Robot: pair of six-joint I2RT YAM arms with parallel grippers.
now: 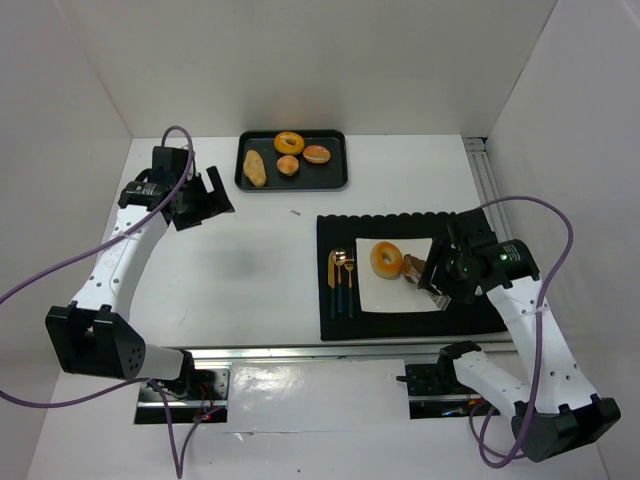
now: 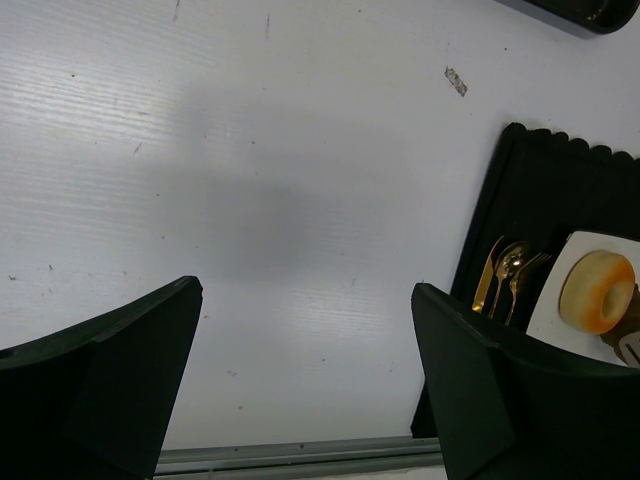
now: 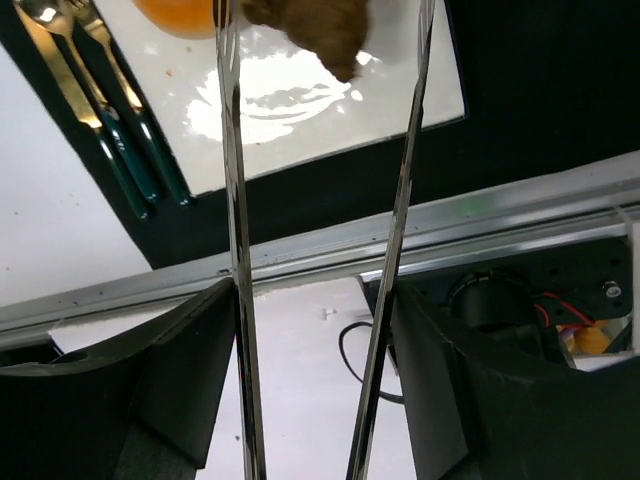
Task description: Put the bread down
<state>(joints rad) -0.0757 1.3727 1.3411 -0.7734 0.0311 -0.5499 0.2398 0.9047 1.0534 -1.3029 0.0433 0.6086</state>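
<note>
My right gripper (image 1: 443, 283) is partly open around metal tongs (image 1: 428, 284). The tongs' tips are spread apart, letting go of a small brown piece of bread (image 1: 415, 268) just above the white plate (image 1: 395, 298), beside a ring-shaped bagel (image 1: 387, 259). In the right wrist view the tongs (image 3: 232, 200) run up between my right gripper (image 3: 315, 335) fingers, with the brown bread (image 3: 320, 25) at their tips over the plate (image 3: 330, 110). My left gripper (image 1: 205, 195) is open and empty at the back left, over bare table in the left wrist view (image 2: 305, 330).
A black tray (image 1: 340, 180) at the back holds several other breads (image 1: 289, 142). The plate lies on a black mat (image 1: 480, 318) with gold cutlery (image 1: 342, 280) to its left. A metal rail (image 1: 300, 355) runs along the near edge.
</note>
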